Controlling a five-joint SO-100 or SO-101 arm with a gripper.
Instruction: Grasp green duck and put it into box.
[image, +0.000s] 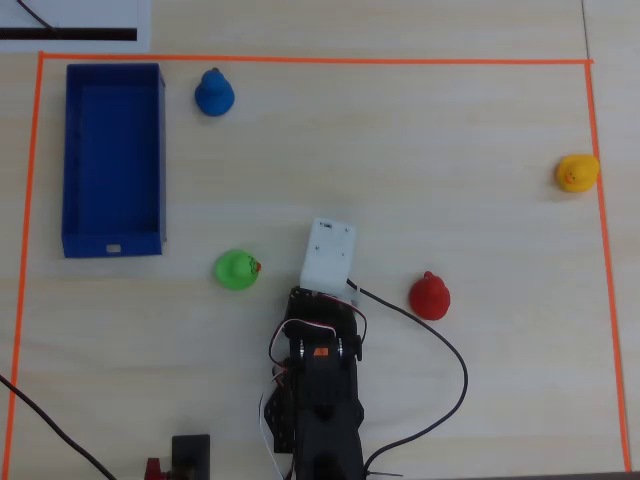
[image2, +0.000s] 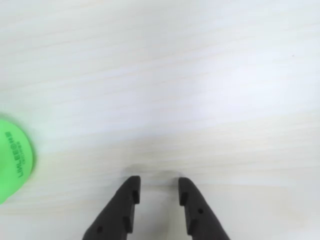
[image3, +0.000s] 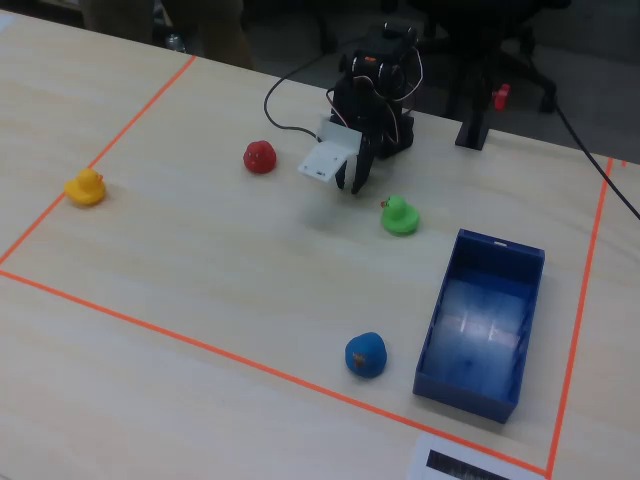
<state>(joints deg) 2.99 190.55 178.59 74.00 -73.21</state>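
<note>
The green duck sits on the table right of the box's near end; it also shows in the fixed view and at the left edge of the wrist view. The blue box lies open-topped and empty at the left; in the fixed view it is at the right. My gripper is open and empty, jaws apart over bare table, with the duck off to its left. In the fixed view the gripper hangs just left of the duck. In the overhead view the white wrist block hides the jaws.
A blue duck stands right of the box's far end. A red duck sits right of the arm, and a yellow duck at the right tape line. Orange tape frames the work area. Cables trail from the arm base.
</note>
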